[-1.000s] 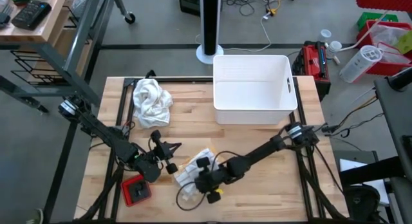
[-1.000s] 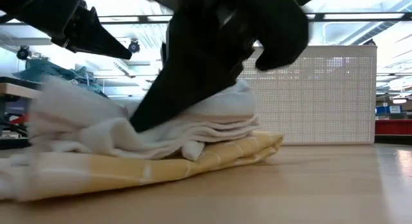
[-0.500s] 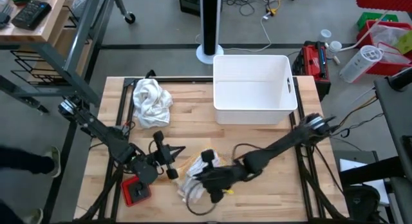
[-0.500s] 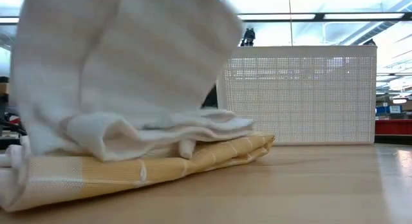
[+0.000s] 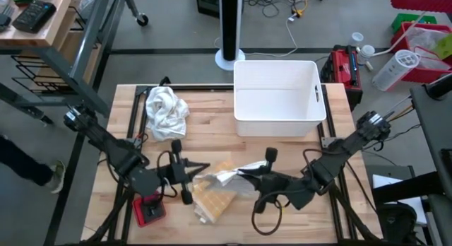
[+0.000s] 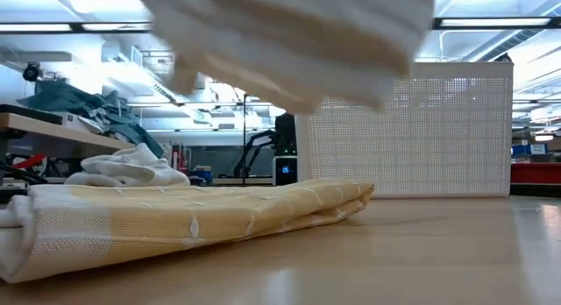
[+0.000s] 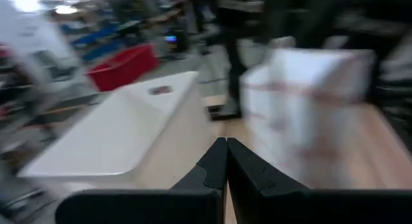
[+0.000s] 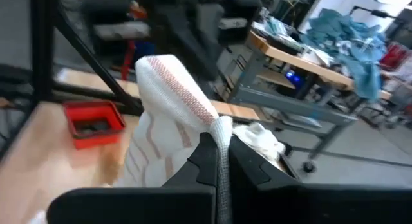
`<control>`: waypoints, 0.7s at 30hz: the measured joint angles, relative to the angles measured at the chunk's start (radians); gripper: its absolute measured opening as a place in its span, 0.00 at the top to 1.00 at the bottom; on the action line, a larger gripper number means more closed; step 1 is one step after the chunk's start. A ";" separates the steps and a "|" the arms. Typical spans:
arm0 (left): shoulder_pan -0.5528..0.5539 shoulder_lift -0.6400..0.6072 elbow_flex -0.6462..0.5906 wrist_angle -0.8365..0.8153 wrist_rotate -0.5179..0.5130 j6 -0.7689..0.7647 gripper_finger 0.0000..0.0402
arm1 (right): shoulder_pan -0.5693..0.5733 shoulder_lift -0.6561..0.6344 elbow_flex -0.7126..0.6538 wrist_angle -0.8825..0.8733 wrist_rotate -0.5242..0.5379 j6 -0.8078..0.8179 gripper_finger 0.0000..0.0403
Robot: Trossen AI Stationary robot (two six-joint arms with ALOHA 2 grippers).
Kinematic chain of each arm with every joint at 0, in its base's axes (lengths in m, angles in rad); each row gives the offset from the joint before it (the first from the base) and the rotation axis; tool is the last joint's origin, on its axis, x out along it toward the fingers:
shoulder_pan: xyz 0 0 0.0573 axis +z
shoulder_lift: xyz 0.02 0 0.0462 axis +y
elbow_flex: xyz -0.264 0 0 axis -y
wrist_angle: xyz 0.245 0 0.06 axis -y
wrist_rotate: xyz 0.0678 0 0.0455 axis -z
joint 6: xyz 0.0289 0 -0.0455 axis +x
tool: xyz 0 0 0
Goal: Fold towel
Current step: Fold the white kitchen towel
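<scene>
A big wooden surface [image 5: 282, 154] is holding a white bin [image 5: 279, 97] at its far side, and nothing is showing inside the bin. Beside the bin, a crumpled white cloth [image 5: 166, 112] is lying in a heap. Near the front edge, a yellow and white towel [image 5: 215, 193] is lying partly folded. The right tool [image 5: 244, 174] is pinching a separate white striped towel up in the air. The left tool [image 5: 205, 165] is sitting just beside the towel, its fingers pressed together, holding nothing.
</scene>
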 joint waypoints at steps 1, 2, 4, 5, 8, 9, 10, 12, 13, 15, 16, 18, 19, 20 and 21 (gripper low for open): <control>0.000 0.000 -0.009 0.000 0.038 0.000 1.00 | 0.002 0.000 -0.010 0.003 0.015 -0.003 0.99; 0.000 0.000 -0.020 0.000 0.073 0.000 1.00 | 0.002 0.001 -0.019 0.008 0.025 -0.006 0.99; 0.000 0.000 -0.044 0.001 0.102 -0.005 0.99 | 0.002 0.002 -0.028 0.017 0.032 -0.009 1.00; 0.000 0.001 -0.055 0.001 0.104 -0.010 0.99 | 0.002 0.002 -0.028 0.027 0.033 -0.010 1.00; 0.007 0.001 -0.080 0.006 0.110 -0.022 0.95 | -0.001 0.003 -0.028 0.050 0.055 -0.006 1.00; 0.008 0.001 -0.088 0.006 0.109 -0.022 0.93 | -0.001 0.004 -0.028 0.057 0.064 -0.010 1.00; 0.008 0.001 -0.094 0.007 0.110 -0.021 0.91 | -0.001 0.004 -0.028 0.062 0.076 -0.017 1.00; 0.006 0.001 -0.105 0.011 0.117 -0.021 0.87 | -0.001 0.003 -0.028 0.074 0.092 -0.023 1.00; 0.006 0.001 -0.109 0.013 0.123 -0.022 0.85 | -0.001 0.001 -0.028 0.075 0.095 -0.021 1.00; 0.006 0.001 -0.119 0.013 0.146 -0.031 0.81 | -0.001 0.000 -0.028 0.079 0.095 -0.020 1.00; 0.006 0.001 -0.122 0.012 0.150 -0.040 0.79 | -0.001 0.000 -0.028 0.079 0.094 -0.023 1.00; 0.006 0.001 -0.125 0.011 0.152 -0.043 0.75 | -0.001 0.000 -0.028 0.079 0.094 -0.023 1.00; 0.006 0.001 -0.125 0.013 0.153 -0.045 0.73 | -0.001 0.000 -0.028 0.079 0.094 -0.023 1.00; 0.006 0.001 -0.125 0.013 0.153 -0.045 0.72 | -0.001 0.000 -0.028 0.079 0.094 -0.023 1.00; 0.005 0.001 -0.125 0.010 0.158 -0.051 0.70 | -0.001 0.000 -0.028 0.079 0.094 -0.023 1.00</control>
